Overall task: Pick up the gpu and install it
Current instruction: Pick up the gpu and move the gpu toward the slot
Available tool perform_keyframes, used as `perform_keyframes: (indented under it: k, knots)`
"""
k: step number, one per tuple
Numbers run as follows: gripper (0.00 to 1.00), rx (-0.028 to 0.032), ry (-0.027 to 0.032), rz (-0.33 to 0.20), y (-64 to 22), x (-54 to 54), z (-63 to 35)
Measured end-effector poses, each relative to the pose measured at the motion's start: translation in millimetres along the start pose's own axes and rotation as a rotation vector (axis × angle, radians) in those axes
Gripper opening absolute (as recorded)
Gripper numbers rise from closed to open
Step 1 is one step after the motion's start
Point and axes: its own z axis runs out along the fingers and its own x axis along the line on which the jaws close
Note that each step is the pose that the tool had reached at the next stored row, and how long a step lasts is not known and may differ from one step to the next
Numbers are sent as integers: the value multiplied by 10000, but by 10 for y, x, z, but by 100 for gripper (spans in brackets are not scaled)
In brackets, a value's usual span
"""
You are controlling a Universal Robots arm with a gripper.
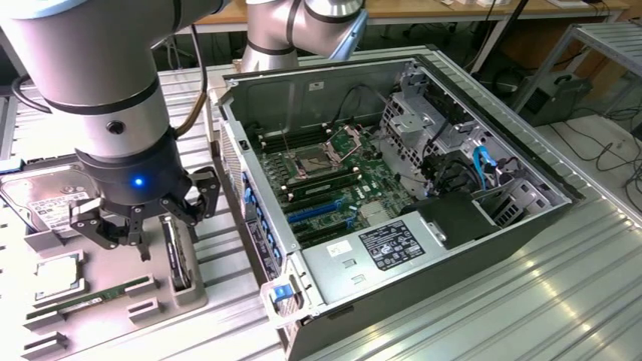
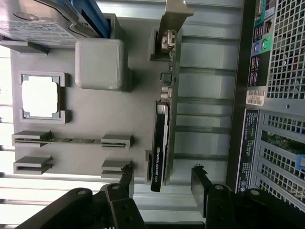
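Observation:
The gpu [image 1: 179, 257] is a thin dark card standing on edge in a slot at the grey tray's [image 1: 195, 301] side nearest the computer. In the wrist view the gpu [image 2: 159, 143] runs lengthwise away from the gripper, with its pale metal bracket [image 2: 172, 14] at the far end. My gripper [image 1: 150, 219] hangs just above the card's near end and is open. In the wrist view, the gripper [image 2: 162, 175] has one black finger on each side of the card, neither touching it.
The tray also holds a hard drive [image 1: 45, 199], a CPU [image 1: 60, 274] and a green RAM stick [image 1: 95, 295]. The open computer case [image 1: 431, 75] lies at the exterior view's right of the tray, its motherboard showing blue expansion slots [image 1: 316, 210]. Both sit on a metal table.

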Motion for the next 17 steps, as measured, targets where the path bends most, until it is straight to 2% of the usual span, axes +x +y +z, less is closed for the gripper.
perform_keyframes:
  k: [6,17]
  knots:
    - [60,35,2,-1,2,1,35]
    - [60,60,3,-1,6,0,104]
